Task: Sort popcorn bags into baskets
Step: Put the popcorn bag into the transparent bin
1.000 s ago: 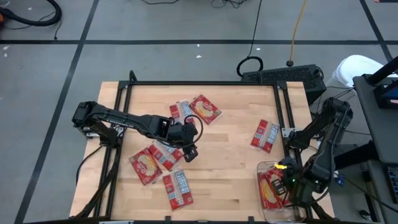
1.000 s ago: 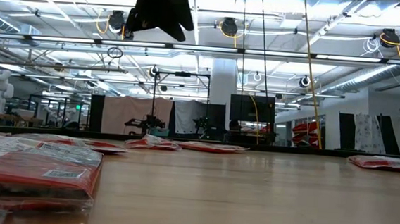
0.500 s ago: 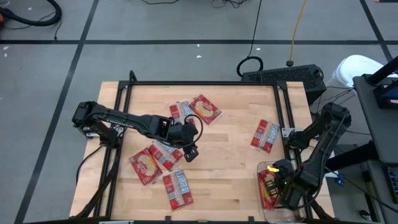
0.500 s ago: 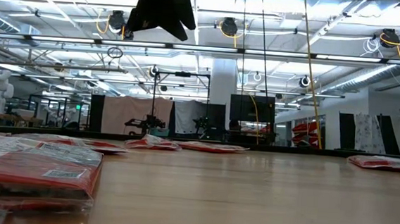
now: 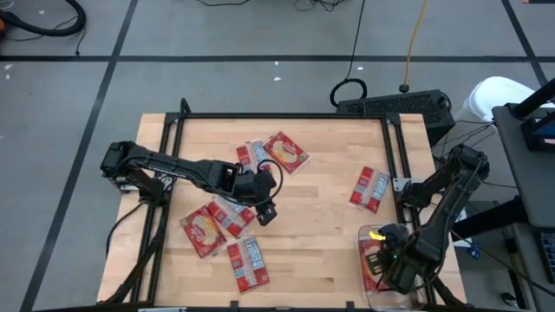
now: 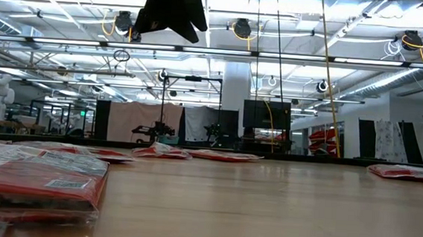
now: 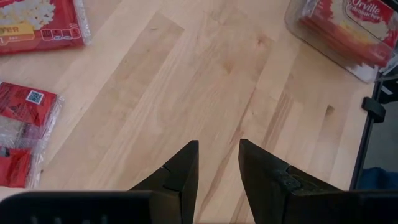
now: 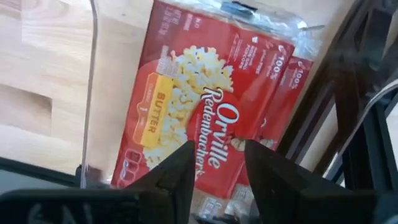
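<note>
Red popcorn bags lie flat on the wooden table: two at the far middle (image 5: 286, 152), (image 5: 251, 156), one on the right (image 5: 370, 189), three near my left gripper (image 5: 204, 230), (image 5: 232, 215), (image 5: 247, 263). The clear basket (image 5: 368, 293) stands at the near right corner with bags in it (image 8: 199, 112). My left gripper (image 5: 264, 210) (image 7: 217, 163) hovers open over bare wood mid-table. My right gripper (image 5: 384, 260) (image 8: 221, 168) is open, pointing down over the bag that lies picture-side up in the basket; I cannot tell whether it touches that bag.
A black frame rims the table (image 5: 395, 156). Bare wood lies between the left cluster and the right-hand bag (image 5: 321, 208). In the low view a bag (image 6: 36, 173) sits close at the left and others lie far back (image 6: 224, 155). The basket's clear wall (image 8: 92, 93) stands beside my right gripper.
My right gripper has shifted a little toward the table's left and near edge over the basket, now covering more of the bags inside. My left arm has kept still.
</note>
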`<state>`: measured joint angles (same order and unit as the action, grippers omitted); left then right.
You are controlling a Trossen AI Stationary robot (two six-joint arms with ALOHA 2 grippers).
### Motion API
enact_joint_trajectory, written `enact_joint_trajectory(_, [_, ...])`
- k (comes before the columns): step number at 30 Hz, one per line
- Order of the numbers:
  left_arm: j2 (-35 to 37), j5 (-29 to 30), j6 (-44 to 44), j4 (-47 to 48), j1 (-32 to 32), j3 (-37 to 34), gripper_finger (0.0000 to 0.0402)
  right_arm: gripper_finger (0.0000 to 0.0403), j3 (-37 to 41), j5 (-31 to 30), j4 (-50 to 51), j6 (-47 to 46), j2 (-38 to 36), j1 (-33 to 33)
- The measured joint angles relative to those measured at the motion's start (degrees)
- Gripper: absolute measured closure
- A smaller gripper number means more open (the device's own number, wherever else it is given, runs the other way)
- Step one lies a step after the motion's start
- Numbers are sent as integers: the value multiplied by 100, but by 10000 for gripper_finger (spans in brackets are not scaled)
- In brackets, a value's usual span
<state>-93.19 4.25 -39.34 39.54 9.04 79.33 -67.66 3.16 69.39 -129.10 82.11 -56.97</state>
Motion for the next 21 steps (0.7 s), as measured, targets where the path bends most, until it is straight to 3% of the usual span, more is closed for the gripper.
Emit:
enact_joint_trajectory(6, [0, -86, 1, 2, 12, 0, 284, 269, 0, -317, -331, 105, -358, 0])
enact_joint_trajectory(16, [0, -90, -238, 17, 45, 2, 284, 281, 0, -2614, -811, -54, -1395, 90])
enact_joint_trajectory(21, [0, -76, -171, 18, -96, 2, 284, 282, -2, -3110, -764, 389, -1740, 681])
